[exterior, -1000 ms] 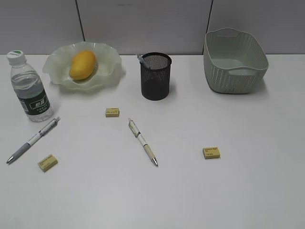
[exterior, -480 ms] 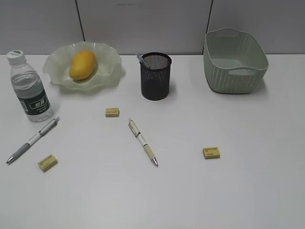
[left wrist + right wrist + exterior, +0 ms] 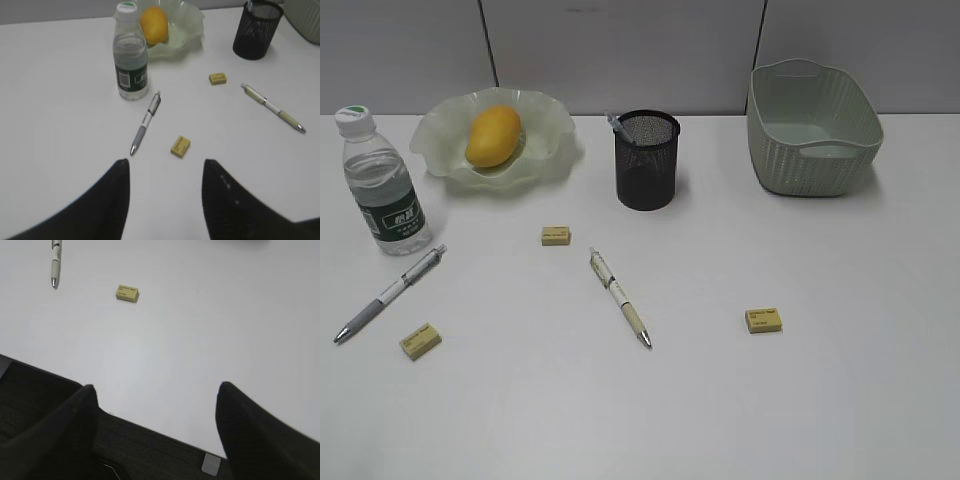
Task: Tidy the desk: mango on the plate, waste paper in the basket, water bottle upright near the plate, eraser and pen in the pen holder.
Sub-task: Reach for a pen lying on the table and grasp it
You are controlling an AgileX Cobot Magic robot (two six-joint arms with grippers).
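The mango (image 3: 493, 136) lies on the pale green ruffled plate (image 3: 548, 130) at the back left. The water bottle (image 3: 385, 185) stands upright left of the plate. The black mesh pen holder (image 3: 646, 160) holds one pen. Two pens lie on the desk: one grey-white (image 3: 390, 293), one cream (image 3: 619, 297). Three yellow erasers lie loose (image 3: 556, 236), (image 3: 420, 341), (image 3: 763, 320). The green basket (image 3: 810, 128) stands at the back right. No waste paper shows. Neither gripper shows in the exterior view. My left gripper (image 3: 165, 167) is open and empty above the desk, near a pen (image 3: 145, 122) and an eraser (image 3: 180, 146). My right gripper (image 3: 157, 392) is open and empty over the desk's front edge.
The right wrist view shows the desk's front edge (image 3: 150, 425) with dark floor below, one eraser (image 3: 127, 293) and a pen tip (image 3: 55, 262).
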